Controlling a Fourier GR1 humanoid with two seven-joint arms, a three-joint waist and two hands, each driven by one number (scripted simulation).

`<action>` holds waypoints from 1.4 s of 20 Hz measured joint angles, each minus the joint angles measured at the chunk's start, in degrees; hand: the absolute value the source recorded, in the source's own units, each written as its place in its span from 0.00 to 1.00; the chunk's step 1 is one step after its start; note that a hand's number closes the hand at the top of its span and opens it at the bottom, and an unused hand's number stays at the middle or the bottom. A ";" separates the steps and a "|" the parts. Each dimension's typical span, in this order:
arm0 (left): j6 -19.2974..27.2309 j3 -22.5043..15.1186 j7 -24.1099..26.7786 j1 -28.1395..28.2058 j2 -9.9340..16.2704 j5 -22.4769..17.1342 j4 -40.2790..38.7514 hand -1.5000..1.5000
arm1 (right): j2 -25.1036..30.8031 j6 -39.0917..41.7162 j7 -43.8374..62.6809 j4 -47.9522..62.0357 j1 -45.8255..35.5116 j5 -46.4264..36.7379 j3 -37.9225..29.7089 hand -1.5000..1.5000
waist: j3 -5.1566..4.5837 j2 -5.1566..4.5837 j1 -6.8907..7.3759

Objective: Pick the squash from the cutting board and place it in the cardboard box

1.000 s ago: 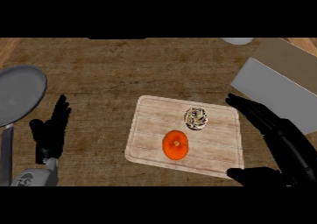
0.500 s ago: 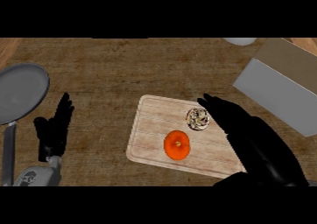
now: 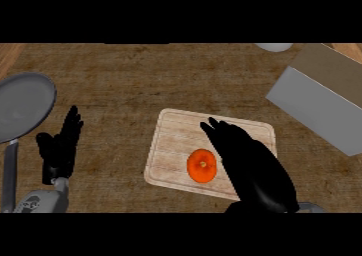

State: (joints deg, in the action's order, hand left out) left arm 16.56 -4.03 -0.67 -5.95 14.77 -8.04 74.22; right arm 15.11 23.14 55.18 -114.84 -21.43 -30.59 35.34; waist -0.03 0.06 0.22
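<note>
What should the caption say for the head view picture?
Right hand over the cutting board, hiding the squash beside an orange fruit; left hand rests by a pan.

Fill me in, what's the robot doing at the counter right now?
The right hand is stretched out over the cutting board, fingers straight. It covers the spot at the board's middle, so the squash it is meant to pick is not visible and no grasp shows. An orange round item lies on the board beside the hand. The cardboard box sits to the upper right. The left hand rests open at the left, near the grey pan.
</note>
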 measured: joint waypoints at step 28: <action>-1.36 1.96 -2.09 1.27 -2.01 3.30 3.22 0.50 | -14.22 2.72 2.56 13.17 0.14 -12.32 1.69 0.00 | 0.02 0.01 -0.03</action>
State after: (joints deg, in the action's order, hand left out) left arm 15.20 -2.07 -2.76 -4.69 12.76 -4.73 77.44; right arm 0.89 25.86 57.74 -101.67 -21.29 -42.91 37.02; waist -0.01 0.08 0.19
